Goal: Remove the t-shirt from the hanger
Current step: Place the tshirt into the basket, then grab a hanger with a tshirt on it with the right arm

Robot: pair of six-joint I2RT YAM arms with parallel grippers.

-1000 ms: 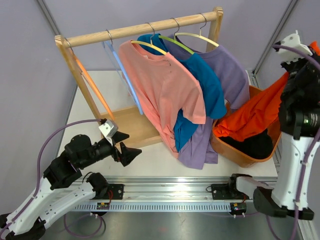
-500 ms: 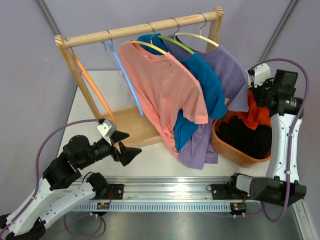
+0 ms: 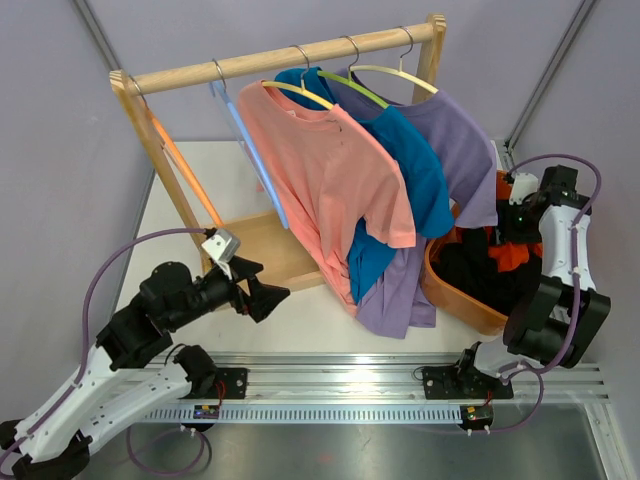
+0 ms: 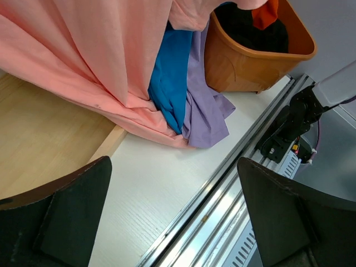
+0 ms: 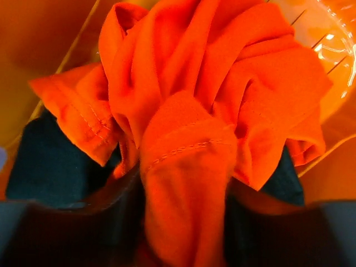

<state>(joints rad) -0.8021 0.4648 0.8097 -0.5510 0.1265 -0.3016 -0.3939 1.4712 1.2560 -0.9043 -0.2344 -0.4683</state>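
Observation:
Three t-shirts hang on hangers from the wooden rail [image 3: 280, 58]: a pink t-shirt [image 3: 330, 180] in front, a blue one [image 3: 420, 180] behind it and a purple one [image 3: 465, 150] at the back. An orange t-shirt [image 3: 512, 250] lies crumpled in the brown basket [image 3: 450, 290] on dark clothes. My right gripper [image 3: 505, 232] reaches down into the basket. In the right wrist view its jaws stand apart, and a loose fold of the orange t-shirt [image 5: 211, 83] bulges between them at the right gripper [image 5: 183, 222]. My left gripper [image 3: 268, 287] hovers wide open and holds nothing, low in front of the pink hem [image 4: 94, 50].
Two bare hangers, orange [image 3: 185, 170] and pale blue [image 3: 255, 160], hang at the rail's left end. The rack's wooden base [image 4: 44, 139] lies under the shirts. A metal track [image 4: 239, 183] runs along the table's near edge. Grey walls close in on both sides.
My right arm swung down from high on the right into the basket, carrying the orange t-shirt with it, and its jaws parted. My left gripper edged slightly toward the shirts.

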